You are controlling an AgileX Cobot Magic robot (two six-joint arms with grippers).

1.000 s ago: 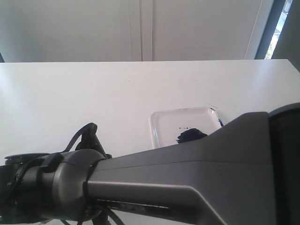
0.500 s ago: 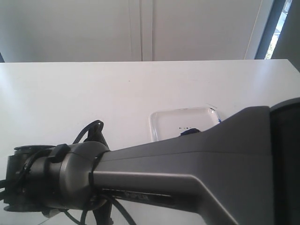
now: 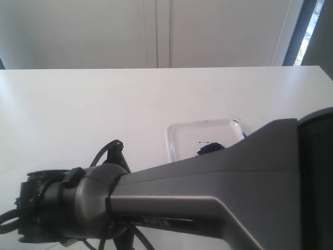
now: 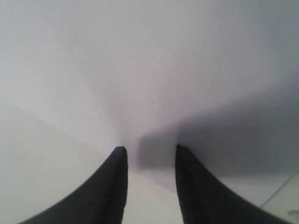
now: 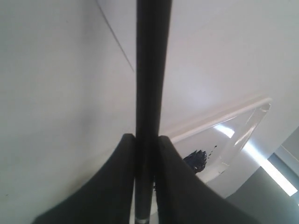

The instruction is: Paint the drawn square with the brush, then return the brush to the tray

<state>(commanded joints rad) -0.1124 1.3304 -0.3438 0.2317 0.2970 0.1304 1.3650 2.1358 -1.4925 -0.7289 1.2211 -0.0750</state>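
so the right gripper (image 5: 146, 137) is pinching the brush (image 5: 152, 70) handle, tray (image 3: 190, 136) sits toward the right edge of the table (image 3: 104, 104). left gripper (image 4: 149, 149) is spread, holding nothing.

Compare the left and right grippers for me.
The left gripper stands open with nothing between its jaws; the right gripper is shut on the brush handle. The right gripper's view takes in the tray; the left gripper's shows only white surface. Both are dark and taper to the tips.

Open white table (image 3: 104, 99) behind and left of the tray (image 3: 187, 134); grey arm (image 3: 208, 192) across the near side.
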